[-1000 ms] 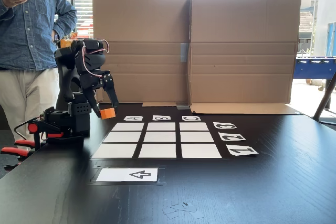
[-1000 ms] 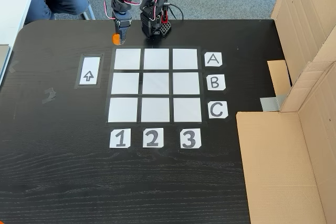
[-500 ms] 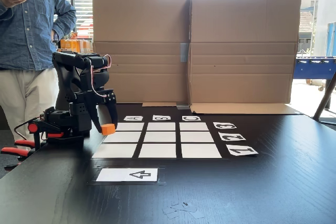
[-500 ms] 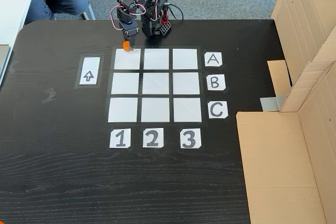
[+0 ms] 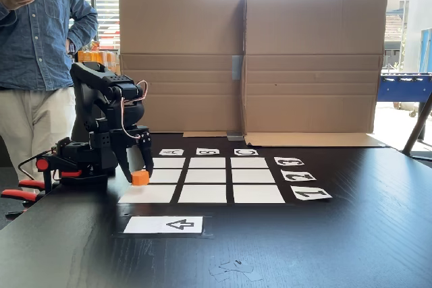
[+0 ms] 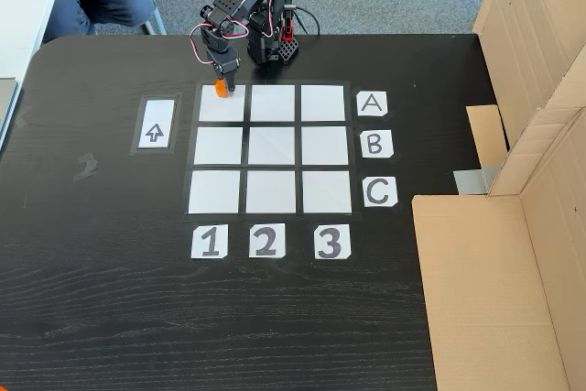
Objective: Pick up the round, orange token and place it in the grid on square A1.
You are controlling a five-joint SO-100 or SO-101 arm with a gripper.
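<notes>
My gripper (image 5: 138, 170) (image 6: 222, 82) is shut on the token (image 5: 140, 178) (image 6: 220, 89), a small orange cylinder held between the two black fingers. The grid (image 5: 202, 177) (image 6: 271, 148) of white squares lies on the black table, with letter cards along one side and number cards along another. Square A1 (image 5: 150, 195) (image 6: 224, 107) is the corner cell nearest the arm's base and the arrow card. The token hangs low over that square's edge on the base side. Whether it touches the paper I cannot tell.
A white arrow card (image 5: 164, 224) (image 6: 156, 124) lies just outside the grid beside A1. Cardboard walls (image 5: 250, 59) (image 6: 540, 135) stand along the table's far side. A person (image 5: 34, 45) stands behind the arm's base (image 5: 84, 156). Tape scraps (image 5: 233, 268) lie near the front edge.
The gripper has carried the token from off the grid's corner, lowering it and swinging it over the edge of square A1. It stays shut on the token throughout.
</notes>
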